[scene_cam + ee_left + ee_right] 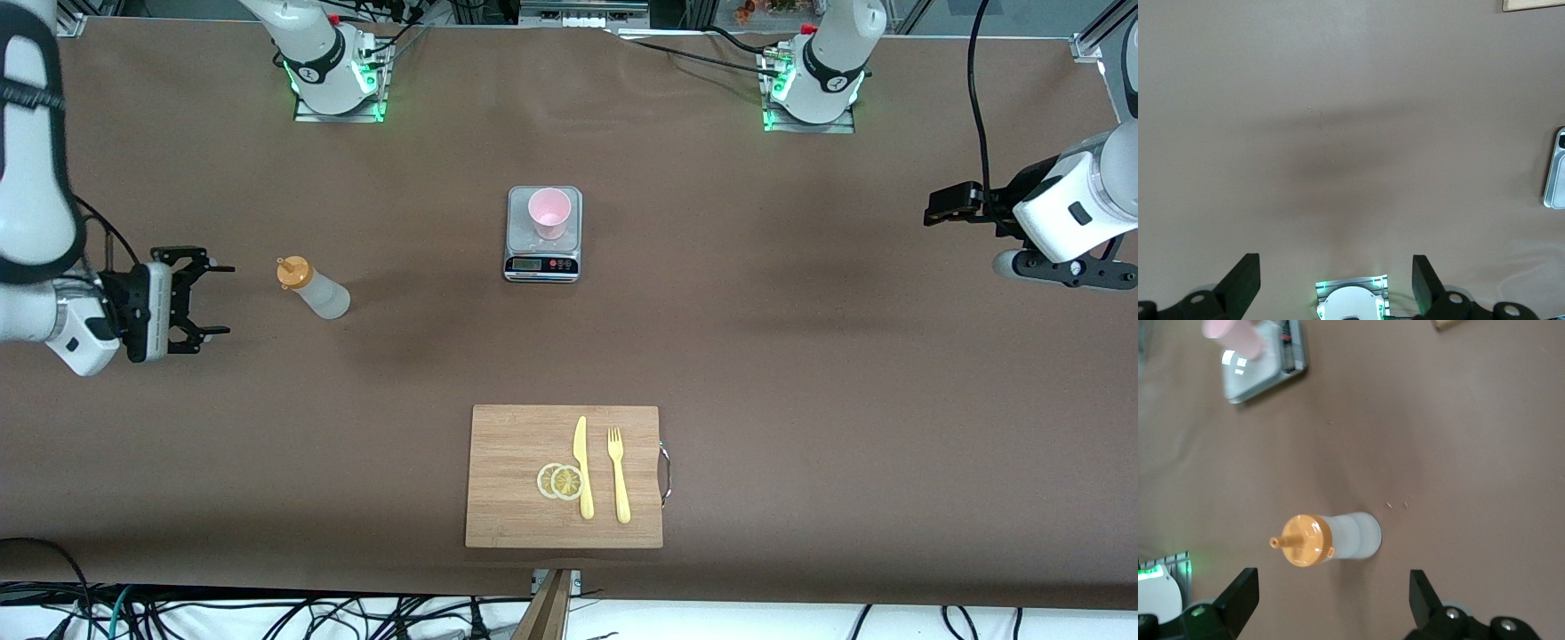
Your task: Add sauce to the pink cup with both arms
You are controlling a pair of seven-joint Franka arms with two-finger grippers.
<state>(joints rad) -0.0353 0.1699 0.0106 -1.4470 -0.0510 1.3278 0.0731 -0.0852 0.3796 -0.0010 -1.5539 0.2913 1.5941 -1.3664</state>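
Note:
The sauce bottle (313,286), frosted white with an orange nozzle cap, stands on the brown table toward the right arm's end; it also shows in the right wrist view (1331,539). My right gripper (220,300) (1331,600) is open and empty, beside the bottle and a short way from it. The pink cup (549,212) (1235,333) stands upright on a small silver scale (543,258) (1265,373) at mid-table. My left gripper (933,206) (1336,280) is open and empty, held above bare table at the left arm's end.
A wooden cutting board (516,507) lies nearer the front camera than the scale, with a yellow knife (582,467), a yellow fork (618,471) and two lemon slices (560,481). The scale's edge (1557,170) and the left arm's base (1351,303) show in the left wrist view.

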